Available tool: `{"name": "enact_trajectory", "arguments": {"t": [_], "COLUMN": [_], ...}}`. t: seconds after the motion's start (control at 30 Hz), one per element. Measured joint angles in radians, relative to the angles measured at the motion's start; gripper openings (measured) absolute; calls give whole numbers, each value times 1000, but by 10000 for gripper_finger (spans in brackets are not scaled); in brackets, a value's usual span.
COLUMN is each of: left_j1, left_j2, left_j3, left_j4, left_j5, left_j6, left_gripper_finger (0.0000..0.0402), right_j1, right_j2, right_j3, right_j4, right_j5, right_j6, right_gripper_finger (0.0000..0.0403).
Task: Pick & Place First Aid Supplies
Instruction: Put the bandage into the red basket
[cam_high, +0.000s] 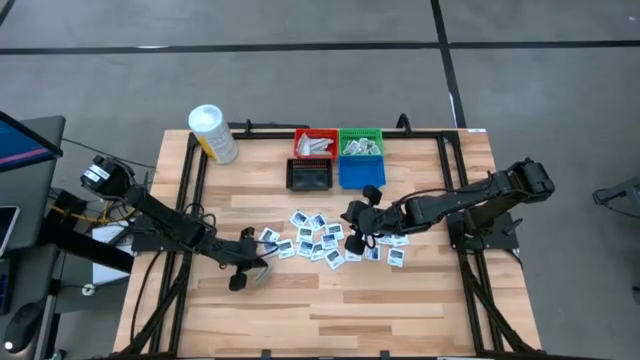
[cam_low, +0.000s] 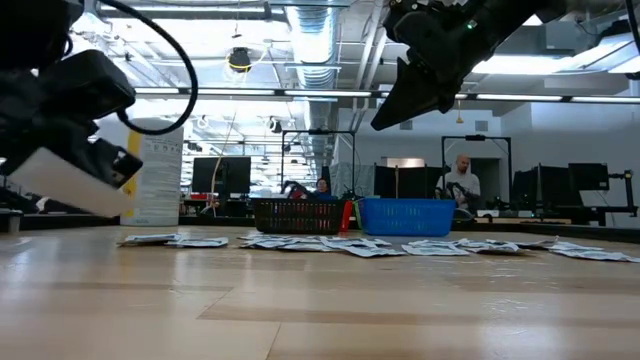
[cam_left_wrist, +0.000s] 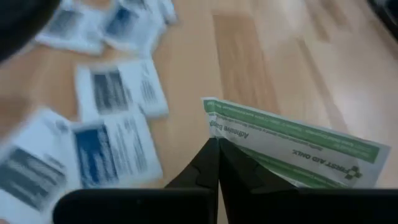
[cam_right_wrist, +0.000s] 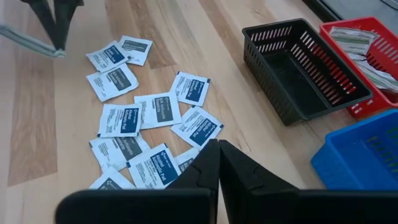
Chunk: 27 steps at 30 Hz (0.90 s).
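Note:
Square white packets with blue print (cam_high: 320, 242) lie scattered flat on the wooden table, also seen in the right wrist view (cam_right_wrist: 140, 118). My left gripper (cam_high: 252, 270) is just left of the scatter and is shut on a narrow green-white strip (cam_left_wrist: 292, 146). The same strip (cam_low: 70, 185) shows close up in the left wrist view. My right gripper (cam_high: 362, 232) hovers shut above the right part of the scatter, with nothing between its fingers (cam_right_wrist: 205, 165). My left gripper pinches the strip near one short end (cam_left_wrist: 217, 134) between its two fingers. The fingers slant down from the table's left side. The strip sticks out sideways past the fingertips, tilted, lifted clear of the table (cam_low: 100, 195).
At the far middle stand a red bin (cam_high: 314, 143) holding strips, a green bin (cam_high: 361, 143) holding packets, a black bin (cam_high: 309, 175) and a blue bin (cam_high: 361, 172). A white tub (cam_high: 213, 133) with a yellow label lies at the far left. Bare wood (cam_high: 330, 310) lies near the front edge.

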Motion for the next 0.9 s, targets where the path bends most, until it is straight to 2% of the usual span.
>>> {"name": "enact_trajectory", "arguments": {"t": [0.2,0.43,0.63,0.9], "left_j1": [21,112,276,547], "left_j2": [-1,-2,-2,-2], "left_j3": [29,70,78,106], "left_j4": [22,36,89,254], "left_j5": [-83,-113,-137,-140], "left_j6": [29,249,414,491], "left_gripper_finger": [6,6,7,7], "right_j1": [8,15,18,42], "right_j2": [0,0,0,0], "right_j3": [0,0,0,0], "right_j4": [0,-1,-8,-49], "right_j5": [0,-1,-1,0], "right_j6": [2,15,53,73], "right_gripper_finger": [1,1,1,1]}}
